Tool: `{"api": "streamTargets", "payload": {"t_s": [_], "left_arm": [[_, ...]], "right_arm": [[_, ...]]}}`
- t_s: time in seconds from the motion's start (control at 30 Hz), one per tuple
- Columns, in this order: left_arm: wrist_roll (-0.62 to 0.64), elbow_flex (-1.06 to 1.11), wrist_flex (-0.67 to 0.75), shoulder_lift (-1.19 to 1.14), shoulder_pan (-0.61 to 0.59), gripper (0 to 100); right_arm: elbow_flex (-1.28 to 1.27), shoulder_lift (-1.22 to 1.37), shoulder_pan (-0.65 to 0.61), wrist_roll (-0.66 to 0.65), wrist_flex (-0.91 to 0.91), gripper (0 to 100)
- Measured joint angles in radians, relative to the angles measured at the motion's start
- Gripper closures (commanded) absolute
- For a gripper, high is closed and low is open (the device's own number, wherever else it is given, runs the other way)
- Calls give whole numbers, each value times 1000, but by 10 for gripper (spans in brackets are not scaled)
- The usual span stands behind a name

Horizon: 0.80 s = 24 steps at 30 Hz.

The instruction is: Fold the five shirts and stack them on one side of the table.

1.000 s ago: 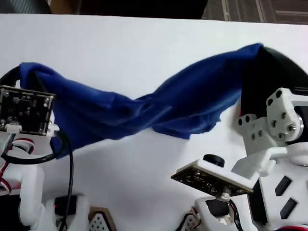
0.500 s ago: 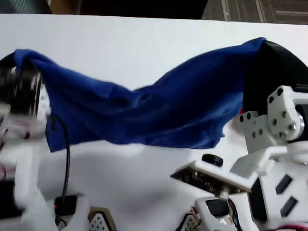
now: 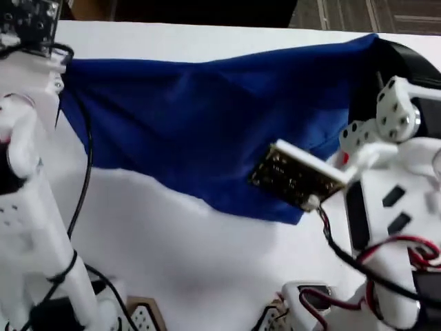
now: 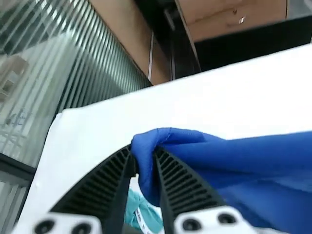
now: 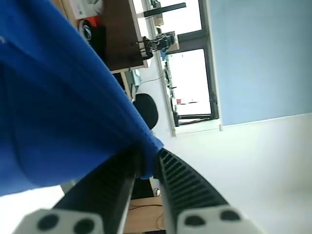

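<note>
High view is showing the blue shirt (image 3: 207,131) hanging stretched between both arms over the white counter (image 3: 179,255). The left pincer (image 4: 144,168) is pinching one corner and the right pincer (image 5: 146,165) the other. The cloth is looking light and limp, so gripping at edges is seeming wisest

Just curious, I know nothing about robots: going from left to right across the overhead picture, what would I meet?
Left arm → blue shirt → right arm.
</note>
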<state>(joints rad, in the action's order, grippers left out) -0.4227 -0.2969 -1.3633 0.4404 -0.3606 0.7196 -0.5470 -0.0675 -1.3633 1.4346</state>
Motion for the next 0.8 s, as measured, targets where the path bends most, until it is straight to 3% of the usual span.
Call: {"api": "streamTargets", "payload": {"t_s": [0.43, 0.67, 0.8], "left_arm": [[-43, -68, -44, -35, -8, 976], [3, -153, -152, -34, -8, 976], [-98, -157, -193, -34, 49, 976]], "right_arm": [[3, 40, 5, 38, 0, 978], [12, 3, 6, 87, 0, 978], [12, 2, 6, 110, 0, 978]]}}
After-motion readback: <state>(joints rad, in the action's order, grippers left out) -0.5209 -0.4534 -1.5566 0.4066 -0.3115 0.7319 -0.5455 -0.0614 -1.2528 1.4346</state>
